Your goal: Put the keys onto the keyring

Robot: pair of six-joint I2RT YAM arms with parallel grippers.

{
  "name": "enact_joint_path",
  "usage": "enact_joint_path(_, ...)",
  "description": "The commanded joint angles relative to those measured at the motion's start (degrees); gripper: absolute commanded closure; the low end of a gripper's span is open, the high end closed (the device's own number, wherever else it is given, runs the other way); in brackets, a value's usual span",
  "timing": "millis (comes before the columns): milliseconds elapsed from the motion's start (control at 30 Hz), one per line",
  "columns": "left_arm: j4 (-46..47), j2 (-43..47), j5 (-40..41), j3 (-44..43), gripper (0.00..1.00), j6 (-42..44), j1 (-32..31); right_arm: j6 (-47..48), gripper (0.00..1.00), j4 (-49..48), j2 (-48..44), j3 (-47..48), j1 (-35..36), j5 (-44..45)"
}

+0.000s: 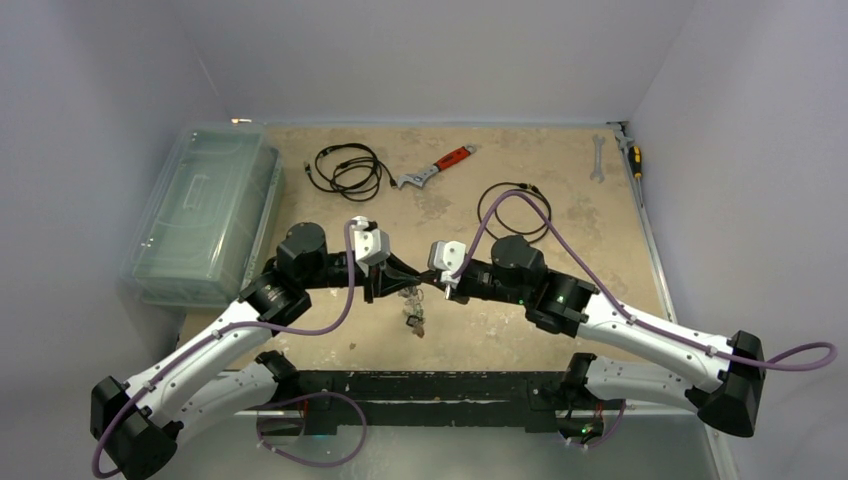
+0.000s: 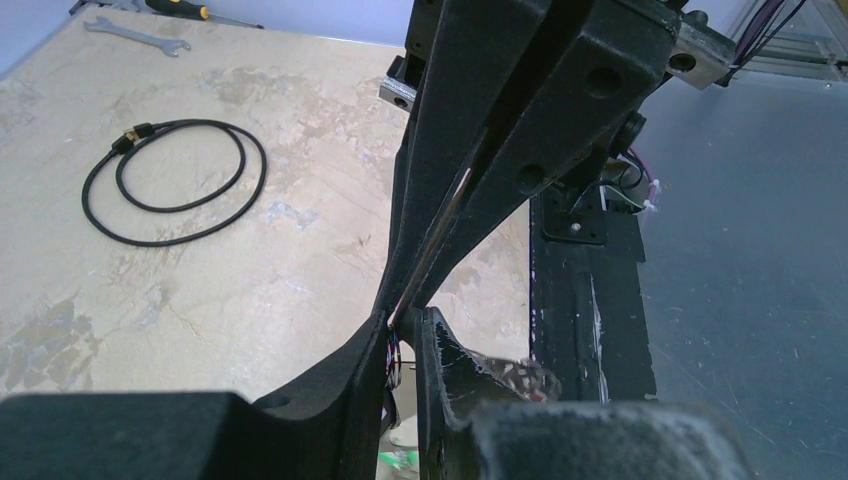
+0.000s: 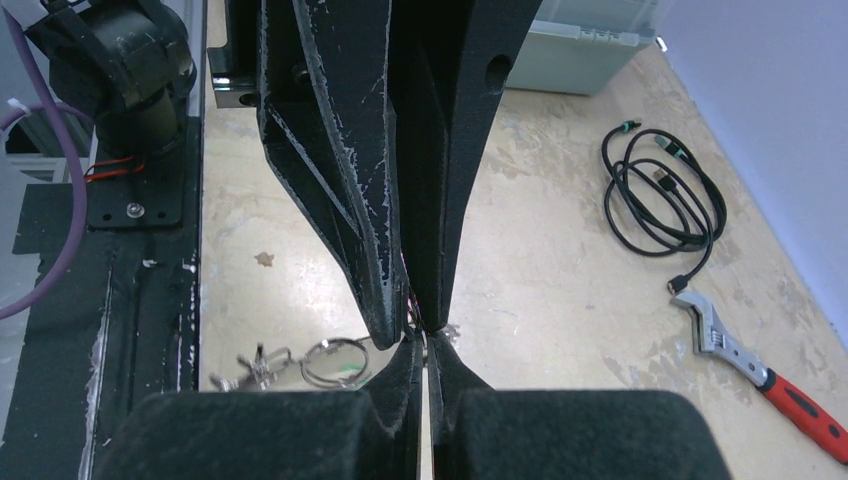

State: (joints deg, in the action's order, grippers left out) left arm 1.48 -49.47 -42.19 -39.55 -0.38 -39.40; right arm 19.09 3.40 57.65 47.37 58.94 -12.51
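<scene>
Keyring (image 2: 436, 240): seen edge-on from the left wrist as a thin bright metal strip. It sits above the tabletop (image 1: 560, 170), close to its middle, where the two arms meet.

- We judge it light and springy. It is thin enough to twist or slip sideways if pinched on its flat.
- Best hold is across the wire, close to the opening, so the end stays free for threading.

Keys (image 1: 413, 320): a small bunch just below the meeting point, toward the near edge.

- The right wrist view shows them as pale metal pieces with a small ring and a touch of green beside them.
- We cannot tell whether they hang or lie flat.
- We judge them light, hard and slick, likely to swing or skate. Grip the head, not the blade.

Right pincer (image 3: 424, 350): fingers drawn together on the strip, which runs up between them.

Left pincer (image 2: 405, 330): fingers nearly together, tips meeting the right one's tips, with the strip's lower end running into the gap. We read it as opening around the hoop, though the contact itself is hidden.

Farther out:
- One black cable (image 1: 345, 168) is coiled toward the far edge.
- A second cable (image 1: 515, 205) lies right of centre.
- A red-handled wrench (image 1: 437, 168) lies between them, near the far edge.
- A clear plastic box (image 1: 205, 210) runs along the left edge.
- A spanner (image 1: 597, 158) and a screwdriver (image 1: 632, 155) lie at the far right corner.
</scene>
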Motion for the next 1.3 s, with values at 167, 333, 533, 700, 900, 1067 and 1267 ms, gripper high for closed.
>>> enact_joint_path(167, 1.8, 0.6, 0.1, -2.5, 0.84, 0.0, -0.7, -1.2, 1.0, -6.4, -3.0, -0.2, 0.2, 1.7)
enact_joint_path(333, 0.5, 0.9, 3.2, -3.0, 0.76, 0.1, -0.6, -1.4, 1.0, -4.5, -3.2, 0.1, 0.2, 2.3)
enact_joint_path(533, -1.2, 1.7, 4.7, -3.5, 0.62, 2.7, -0.6, -1.6, 1.0, -2.0, -3.8, 0.0, 0.2, 4.1)
enact_joint_path(700, -4.5, 2.7, 5.6, -4.0, 0.51, 5.2, -0.5, -1.8, 1.0, -0.1, -4.0, 0.5, 0.3, 4.4)
enact_joint_path(900, -5.5, 5.0, 8.0, -3.0, 0.49, 8.3, -0.5, -1.6, 1.0, 2.2, -3.5, 1.3, 0.3, 4.9)
enact_joint_path(1067, -3.7, 6.7, 9.4, -0.3, 0.49, 10.3, -0.5, -1.5, 1.0, 2.5, -3.5, 1.4, 0.3, 4.7)
enact_joint_path(1267, 1.7, 7.3, 4.8, 4.9, 0.52, 14.3, -0.7, -1.3, 1.0, 2.7, -3.8, 1.8, 0.3, 3.9)
